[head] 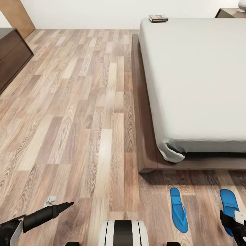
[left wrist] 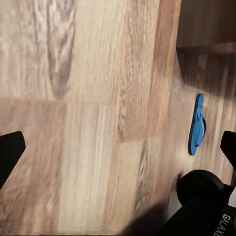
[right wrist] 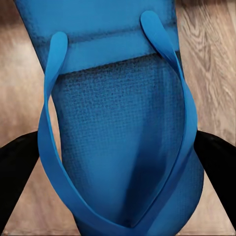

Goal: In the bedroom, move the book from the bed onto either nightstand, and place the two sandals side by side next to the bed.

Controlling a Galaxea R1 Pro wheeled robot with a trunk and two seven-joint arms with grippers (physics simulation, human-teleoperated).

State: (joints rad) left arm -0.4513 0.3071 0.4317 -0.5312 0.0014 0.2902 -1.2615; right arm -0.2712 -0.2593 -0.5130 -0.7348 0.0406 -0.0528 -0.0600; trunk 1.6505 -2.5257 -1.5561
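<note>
Right arm low over a sandal at the foot of the bed.

The right gripper (right wrist: 118, 162) is closed on the right sandal's straps, a finger on either side, holding it. The left gripper (left wrist: 118, 142) hangs open over bare floor (head: 78, 112), holding nothing. The other sandal (head: 179, 209) lies near the bed's (head: 198, 78) corner; the book (head: 158, 18) sits at the mattress's far corner.
</note>
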